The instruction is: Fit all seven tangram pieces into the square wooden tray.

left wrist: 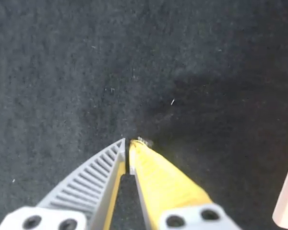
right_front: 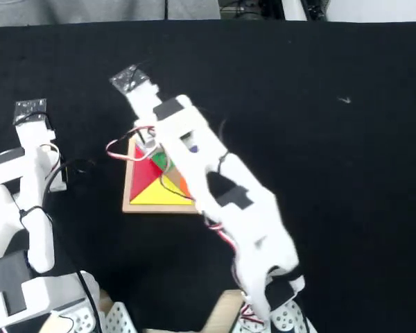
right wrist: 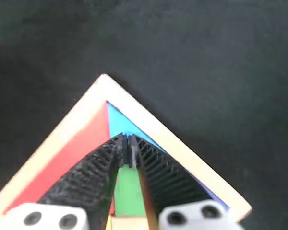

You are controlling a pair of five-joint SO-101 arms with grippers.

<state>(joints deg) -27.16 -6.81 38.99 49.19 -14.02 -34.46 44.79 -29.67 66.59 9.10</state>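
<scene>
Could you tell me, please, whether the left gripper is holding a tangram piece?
No, the left gripper is shut with nothing between its fingers, the tips meeting over the black table cloth.

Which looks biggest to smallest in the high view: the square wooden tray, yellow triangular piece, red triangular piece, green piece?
1. Square wooden tray: largest.
2. Yellow triangular piece and red triangular piece: about alike; the right arm hides part of the red.
3. Green piece: smallest showing, though mostly under that arm.
</scene>
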